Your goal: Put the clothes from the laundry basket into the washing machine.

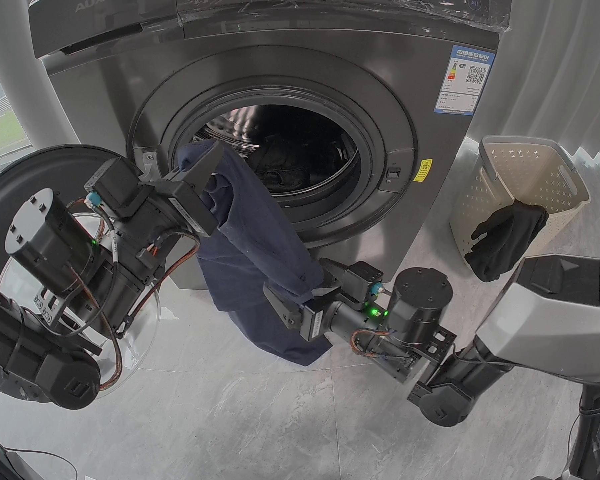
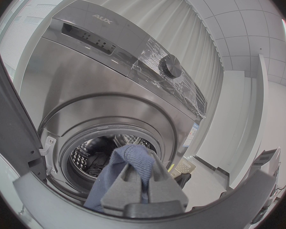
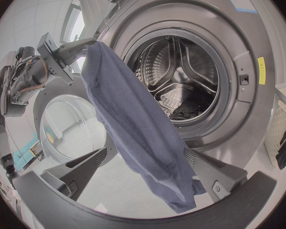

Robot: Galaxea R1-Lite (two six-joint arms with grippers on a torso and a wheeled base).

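Left wrist view, left gripper point(image 2: 143, 170): we see both fingers pinched tight on a fold of the navy garment point(image 2: 132, 155), held up in front of the drum opening.
right gripper point(image 3: 144, 153): lower, nearer the floor, its fingers spread wide; the garment's lower part hangs between them, and we cannot tell whether it touches either.
navy garment: stretched aslant from the left gripper down past the right one, its tail dangling toward the floor, all of it outside the machine.
washing machine point(image 1: 407, 88): a grey front-loader; its round door point(image 1: 40, 165) is swung open on the robot's left, and we see dark clothes point(image 1: 287, 161) lying in the drum.
laundry basket point(image 1: 533, 168): cream and perforated, standing on the floor right of the machine, with a black garment point(image 1: 507, 238) draped over its near rim.
floor point(image 1: 260, 415): pale grey marbled tiles with thin joints.
room: a white pleated curtain point(image 1: 567, 55) hangs behind the machine and the basket.
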